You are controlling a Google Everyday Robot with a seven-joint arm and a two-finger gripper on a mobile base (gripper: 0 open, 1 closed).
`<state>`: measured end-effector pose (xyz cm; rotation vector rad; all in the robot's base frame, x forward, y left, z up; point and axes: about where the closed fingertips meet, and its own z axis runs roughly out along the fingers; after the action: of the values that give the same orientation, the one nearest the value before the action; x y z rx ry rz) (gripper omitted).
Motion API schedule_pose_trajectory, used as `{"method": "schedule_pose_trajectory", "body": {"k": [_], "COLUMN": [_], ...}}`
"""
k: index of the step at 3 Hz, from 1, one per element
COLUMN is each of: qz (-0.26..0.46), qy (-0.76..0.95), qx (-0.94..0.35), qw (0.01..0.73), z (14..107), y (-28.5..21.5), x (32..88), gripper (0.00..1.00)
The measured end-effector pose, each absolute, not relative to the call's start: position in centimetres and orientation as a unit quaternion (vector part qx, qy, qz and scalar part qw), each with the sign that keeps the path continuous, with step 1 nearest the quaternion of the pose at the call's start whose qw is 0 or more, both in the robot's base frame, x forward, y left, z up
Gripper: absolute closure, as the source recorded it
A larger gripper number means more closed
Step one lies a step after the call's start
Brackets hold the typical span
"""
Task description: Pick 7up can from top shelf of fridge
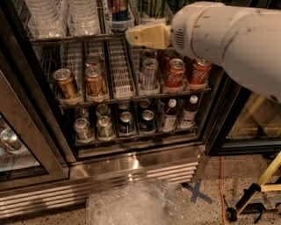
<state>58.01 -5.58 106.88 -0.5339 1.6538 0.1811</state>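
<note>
The fridge (131, 163) stands open with its glass door (19, 145) swung to the right. The top shelf's steel front rail (66, 40) runs under whitish translucent plastic cups (48, 17). A blue-and-red can (117, 9) stands on that shelf. Right of it, a green can-like shape (152, 7) shows at the picture's top edge; it looks like the 7up can, with its lower part hidden by my gripper. My cream gripper (147, 36) is at the top shelf's front, just below that green shape. My white arm (228, 39) fills the upper right.
The middle rack holds brown-gold cans (66, 83), a silver can (149, 72) and red Coca-Cola cans (175, 72). The lowest rack holds several cans (126, 123) and bottles (169, 115). Crumpled clear plastic (136, 204) and a blue tape X (197, 193) lie on the floor. A yellow-black stand (259, 189) is at right.
</note>
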Motion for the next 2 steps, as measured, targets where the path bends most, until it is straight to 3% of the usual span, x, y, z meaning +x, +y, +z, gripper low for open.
{"method": "schedule_pose_trajectory", "body": {"k": [1, 2], "qz": [0.024, 0.024], "qy": [0.703, 0.703], "qx": [-0.190, -0.190], "qw": [0.685, 0.685], "z": [108.54, 108.54], "y": [-12.15, -12.14], "x": [57.12, 57.12], "gripper": [0.00, 0.00]}}
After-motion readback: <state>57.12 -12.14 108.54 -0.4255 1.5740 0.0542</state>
